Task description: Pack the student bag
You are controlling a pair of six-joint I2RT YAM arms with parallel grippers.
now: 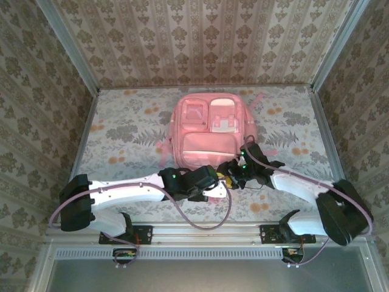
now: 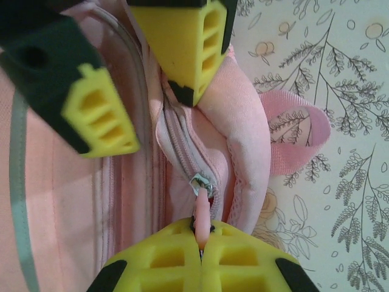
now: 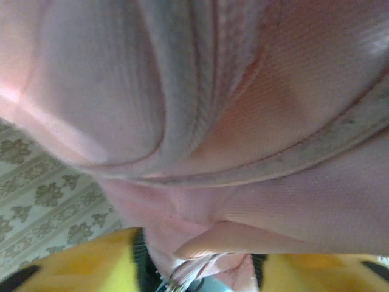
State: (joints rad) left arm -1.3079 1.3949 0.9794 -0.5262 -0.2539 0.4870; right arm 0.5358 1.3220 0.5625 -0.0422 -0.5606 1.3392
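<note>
The pink student bag (image 1: 206, 131) lies flat at the middle of the table, pockets up. Both grippers meet at its near edge. My left gripper (image 2: 202, 234) (image 1: 217, 182) is shut on the pink zip pull (image 2: 202, 216), which hangs from the metal slider (image 2: 204, 182). My right gripper (image 2: 152, 118) (image 1: 234, 173) faces it with its yellow fingers apart, straddling the bag's zipped edge. In the right wrist view, a fold of the bag (image 3: 243, 91) fills the gap of the right gripper (image 3: 197, 267); whether it presses the fold is unclear.
A pink webbing loop (image 2: 298, 131) sticks out from the bag onto the floral tablecloth (image 1: 121, 134). Patterned walls (image 1: 55, 91) enclose the table on three sides. Cables loop from both arms near the front rail (image 1: 200, 234).
</note>
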